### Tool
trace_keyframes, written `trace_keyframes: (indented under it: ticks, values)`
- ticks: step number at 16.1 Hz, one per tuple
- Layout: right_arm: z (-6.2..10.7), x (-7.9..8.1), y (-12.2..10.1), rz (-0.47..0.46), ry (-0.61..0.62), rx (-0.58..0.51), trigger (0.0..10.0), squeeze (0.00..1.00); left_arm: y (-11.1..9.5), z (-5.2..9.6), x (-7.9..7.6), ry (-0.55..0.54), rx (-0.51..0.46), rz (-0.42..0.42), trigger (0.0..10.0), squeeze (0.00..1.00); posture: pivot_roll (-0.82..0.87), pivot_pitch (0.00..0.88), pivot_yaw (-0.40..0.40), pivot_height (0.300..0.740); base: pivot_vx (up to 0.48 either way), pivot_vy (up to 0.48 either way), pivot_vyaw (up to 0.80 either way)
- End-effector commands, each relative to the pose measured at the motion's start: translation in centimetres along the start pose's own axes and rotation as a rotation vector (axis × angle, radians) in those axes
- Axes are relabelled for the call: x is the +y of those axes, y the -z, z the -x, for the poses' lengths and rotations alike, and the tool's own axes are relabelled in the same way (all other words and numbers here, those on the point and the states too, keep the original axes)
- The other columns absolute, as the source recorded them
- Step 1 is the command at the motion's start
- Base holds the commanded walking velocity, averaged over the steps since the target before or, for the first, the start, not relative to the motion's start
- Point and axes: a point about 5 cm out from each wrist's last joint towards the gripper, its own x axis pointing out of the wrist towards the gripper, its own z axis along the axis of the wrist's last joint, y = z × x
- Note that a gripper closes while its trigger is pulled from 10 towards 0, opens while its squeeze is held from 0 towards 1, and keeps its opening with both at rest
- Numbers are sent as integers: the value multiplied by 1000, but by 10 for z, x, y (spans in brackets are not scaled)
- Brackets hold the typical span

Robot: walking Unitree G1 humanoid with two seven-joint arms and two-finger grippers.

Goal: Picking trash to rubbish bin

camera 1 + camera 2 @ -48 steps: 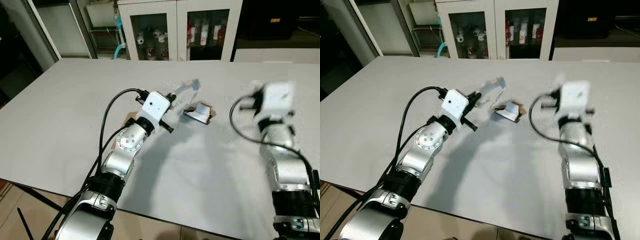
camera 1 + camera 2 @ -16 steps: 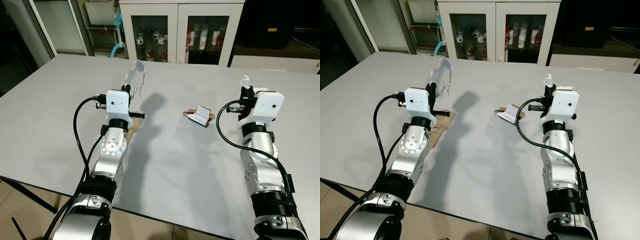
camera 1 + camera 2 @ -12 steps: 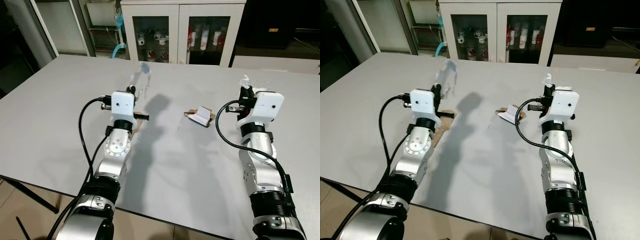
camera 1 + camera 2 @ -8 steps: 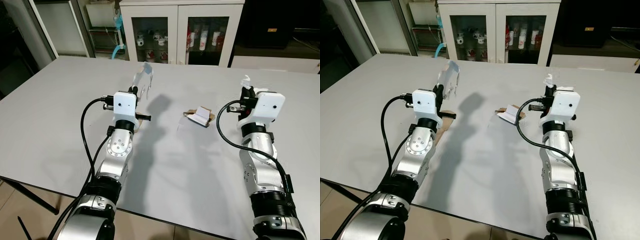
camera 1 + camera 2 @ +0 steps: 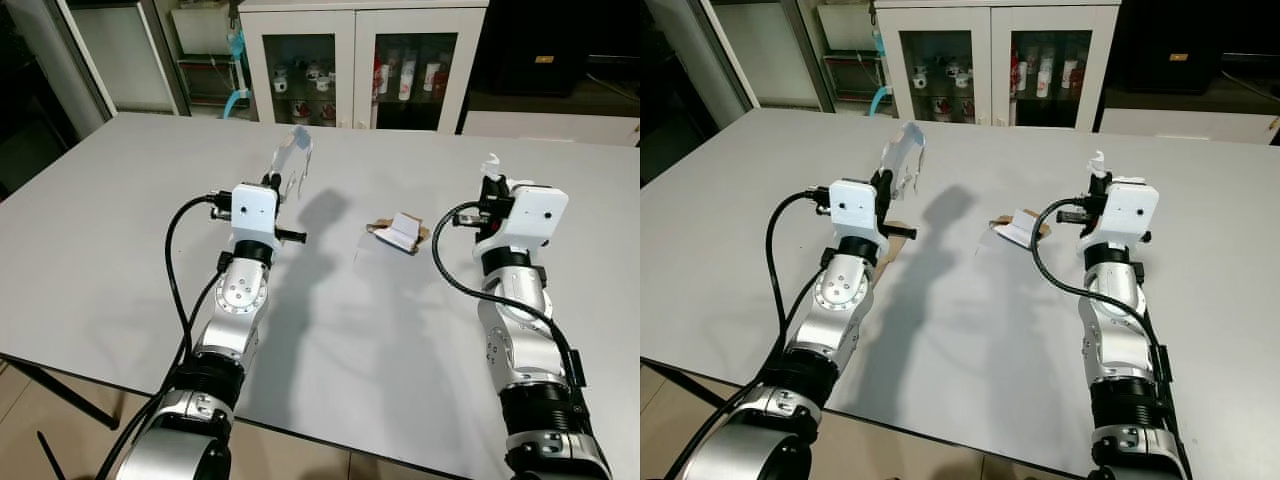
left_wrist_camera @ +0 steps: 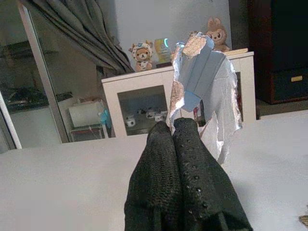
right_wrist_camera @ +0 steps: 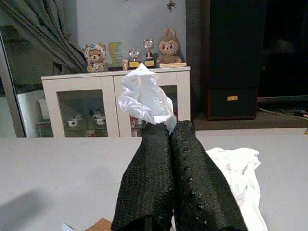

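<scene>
A glass-fronted white cabinet (image 5: 355, 60) stands beyond the far edge of the grey surface (image 5: 120, 220); nothing stands between the two pincers and the torn carton scrap (image 5: 398, 232) at mid-surface. The left pincer (image 6: 174, 126), fingers pressed together, holds a silvery-blue wrapper (image 6: 204, 82) upright above the surface. The right pincer (image 7: 168, 126), likewise closed, grips crumpled white tissue (image 7: 143, 97); its wrist view also shows another crumpled white piece on the table to the right of its fingers.
</scene>
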Motion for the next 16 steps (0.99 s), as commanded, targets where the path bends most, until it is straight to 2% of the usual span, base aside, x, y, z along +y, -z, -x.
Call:
trace_keyframes:
  ticks: [1, 5, 16]
  values:
    - [0, 4, -1, -1, -8, -8, 10000, 0, -3, 1, 0, 12, -23, 4, 10000, 0, -15, 0, 112, 740, 0, 0, 0]
    - [2, 5, 1, -1, -12, -4, 10000, 0, -3, 2, -2, 22, -22, 4, 10000, 0, -12, 0, 112, 740, 0, 0, 0]
    - [-2, 5, -3, -1, -19, -8, 10000, 0, -3, 3, -3, 15, -20, 10, 10000, 0, -5, 0, 100, 740, -275, 0, 0]
